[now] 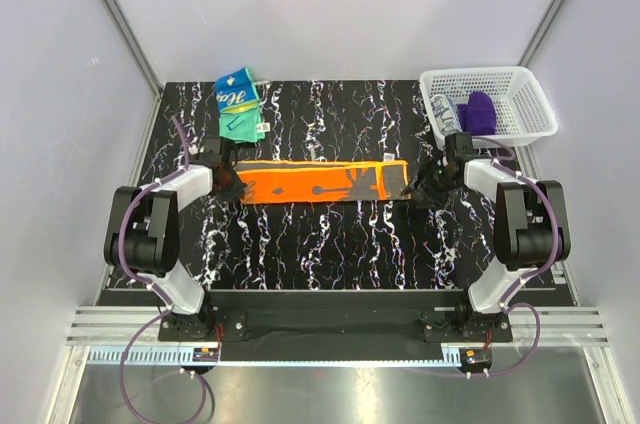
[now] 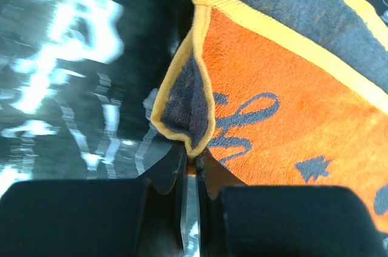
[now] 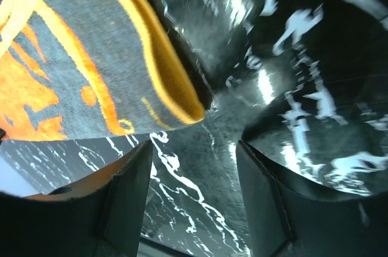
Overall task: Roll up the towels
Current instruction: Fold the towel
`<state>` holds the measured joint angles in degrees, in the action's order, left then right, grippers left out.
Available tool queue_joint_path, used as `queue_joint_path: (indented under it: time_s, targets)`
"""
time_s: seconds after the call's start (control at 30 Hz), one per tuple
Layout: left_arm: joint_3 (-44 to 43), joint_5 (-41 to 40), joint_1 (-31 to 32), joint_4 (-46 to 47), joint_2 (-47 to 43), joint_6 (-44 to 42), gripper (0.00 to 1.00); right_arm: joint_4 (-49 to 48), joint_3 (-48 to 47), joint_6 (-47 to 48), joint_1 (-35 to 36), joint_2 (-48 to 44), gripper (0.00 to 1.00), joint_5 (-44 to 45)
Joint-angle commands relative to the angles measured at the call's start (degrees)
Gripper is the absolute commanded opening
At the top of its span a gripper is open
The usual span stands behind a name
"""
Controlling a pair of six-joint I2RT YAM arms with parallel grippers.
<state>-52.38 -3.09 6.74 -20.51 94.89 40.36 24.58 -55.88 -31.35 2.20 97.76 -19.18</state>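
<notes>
The orange towel [image 1: 320, 181] with dark grey trim lies stretched out flat across the middle of the black marble table. My left gripper [image 1: 228, 180] is shut on its left corner; in the left wrist view the pinched yellow-edged fold [image 2: 188, 117] rises from the closed jaws of the gripper [image 2: 195, 163]. My right gripper [image 1: 425, 190] is open just off the towel's right end; the towel edge [image 3: 157, 69] lies just beyond its fingertips, and nothing sits in the gripper [image 3: 194, 154]. The teal, blue and yellow towel [image 1: 240, 102] lies crumpled at the back left.
A white lattice basket [image 1: 530, 94] stands at the back right, holding a purple cloth [image 1: 480, 112] and a pale patterned one [image 1: 446, 112]. White walls close in the table on three sides.
</notes>
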Motion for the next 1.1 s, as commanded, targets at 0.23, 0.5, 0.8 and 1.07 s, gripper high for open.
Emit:
queue_joint_path:
  time_s: [0.23,0.5,0.8,1.07]
  targets:
    - [-3.3,-4.6,-1.8,-3.8,1.3,-3.7,0.12,-7.9,1.0,-6.3,3.6,1.5,0.61,-1.3]
    - [-4.6,-4.1,-1.9,-4.0,2.7,-4.1,0.13,-11.2,2.4,-8.0,6.5,5.3,0.29,-0.8]
    - [-11.4,-6.0,-4.3,-7.4,6.6,-6.4,0.13,-10.2,10.5,-9.0,13.2,-1.9,0.02,-0.3]
    - [-19.8,-6.5,-5.5,-12.2,12.4,-10.5,0.17,-11.7,25.8,-24.1,32.7,-17.5,0.01,3.0]
